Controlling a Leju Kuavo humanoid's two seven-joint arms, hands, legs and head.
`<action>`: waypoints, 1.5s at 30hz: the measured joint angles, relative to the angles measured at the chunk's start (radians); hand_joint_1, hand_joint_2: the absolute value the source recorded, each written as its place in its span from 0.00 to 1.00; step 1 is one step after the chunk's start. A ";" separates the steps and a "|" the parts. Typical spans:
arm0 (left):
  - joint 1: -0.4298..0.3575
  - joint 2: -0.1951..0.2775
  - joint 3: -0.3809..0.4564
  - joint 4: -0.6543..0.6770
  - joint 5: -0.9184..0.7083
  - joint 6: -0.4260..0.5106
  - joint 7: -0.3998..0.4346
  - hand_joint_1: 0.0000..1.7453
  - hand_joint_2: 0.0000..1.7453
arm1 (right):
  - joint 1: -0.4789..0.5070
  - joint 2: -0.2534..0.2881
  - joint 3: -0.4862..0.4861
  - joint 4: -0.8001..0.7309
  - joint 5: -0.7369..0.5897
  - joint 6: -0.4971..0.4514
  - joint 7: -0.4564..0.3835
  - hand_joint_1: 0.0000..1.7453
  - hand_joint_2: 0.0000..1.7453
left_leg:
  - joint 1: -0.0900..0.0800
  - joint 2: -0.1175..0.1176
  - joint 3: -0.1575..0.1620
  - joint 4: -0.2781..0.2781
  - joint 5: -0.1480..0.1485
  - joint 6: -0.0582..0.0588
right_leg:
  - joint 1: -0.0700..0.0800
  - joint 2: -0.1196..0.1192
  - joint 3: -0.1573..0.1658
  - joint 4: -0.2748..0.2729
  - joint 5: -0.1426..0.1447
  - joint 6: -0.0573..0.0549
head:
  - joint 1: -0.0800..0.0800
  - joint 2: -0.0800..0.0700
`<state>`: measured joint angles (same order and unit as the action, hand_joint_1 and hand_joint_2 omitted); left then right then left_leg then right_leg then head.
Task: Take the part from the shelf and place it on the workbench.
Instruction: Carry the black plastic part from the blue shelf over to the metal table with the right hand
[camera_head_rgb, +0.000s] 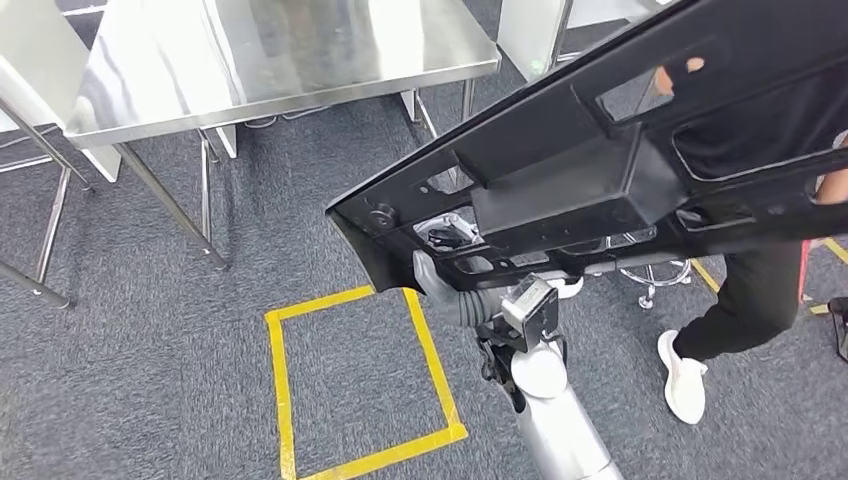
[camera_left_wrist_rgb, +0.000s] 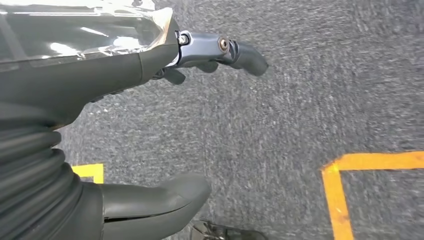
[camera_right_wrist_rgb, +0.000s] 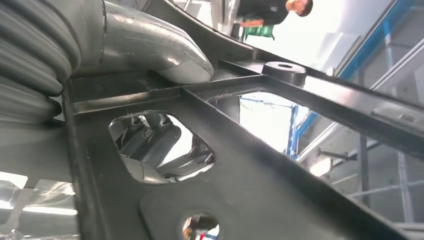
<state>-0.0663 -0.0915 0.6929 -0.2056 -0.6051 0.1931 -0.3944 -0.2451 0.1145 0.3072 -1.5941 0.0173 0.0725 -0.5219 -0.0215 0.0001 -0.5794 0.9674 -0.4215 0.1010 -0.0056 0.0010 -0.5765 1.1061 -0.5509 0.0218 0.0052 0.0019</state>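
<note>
My right hand (camera_head_rgb: 445, 285) grips the black part (camera_head_rgb: 620, 160), carried above the carpet; left hand (camera_left_wrist_rgb: 150, 125) hangs with fingers spread, holding nothing; workbench (camera_head_rgb: 270, 50) far left.

The black part (camera_head_rgb: 600, 170) runs off the frame's right and top edges, hiding most of the right hand (camera_head_rgb: 450, 280) and the person's (camera_head_rgb: 760, 290) upper body.

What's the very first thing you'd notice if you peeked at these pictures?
The long black plastic part with cut-out holes, slanting across the right of the head view, held up by the right hand gripping its lower edge. Next, the shiny steel workbench at upper left, and the yellow tape rectangle on the grey carpet in front of it.
</note>
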 joint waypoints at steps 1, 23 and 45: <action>-0.001 -0.003 0.000 0.000 -0.001 -0.001 0.002 0.00 1.00 | 0.001 -0.001 0.000 -0.001 0.001 0.000 0.000 1.00 1.00 | 0.000 -0.002 0.007 -0.003 -0.003 -0.004 | -0.002 0.000 -0.039 0.064 -0.019 0.000 | 0.000 0.000; 0.002 -0.011 -0.001 0.001 -0.014 -0.002 0.030 0.00 1.00 | 0.006 0.000 -0.005 -0.005 0.020 -0.001 0.008 1.00 1.00 | 0.038 0.000 -0.086 0.131 -0.016 -0.105 | -0.032 0.003 0.058 -0.084 0.025 0.000 | -0.007 0.000; -0.003 -0.018 0.000 0.001 -0.023 -0.004 0.027 0.00 1.00 | 0.010 -0.009 -0.017 -0.001 0.038 -0.006 -0.003 1.00 1.00 | 0.001 -0.014 0.068 0.140 -0.138 -0.063 | -0.007 0.004 -0.026 -0.097 0.114 -0.036 | -0.002 0.000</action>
<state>-0.0694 -0.1090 0.6928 -0.2042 -0.6279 0.1895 -0.3673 -0.2354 0.1056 0.2904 -1.5955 0.0557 0.0660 -0.5246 -0.0207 -0.0138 -0.5112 1.1079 -0.5600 0.0382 -0.0131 0.0053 -0.6022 1.0093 -0.4370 -0.0141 0.0034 0.0019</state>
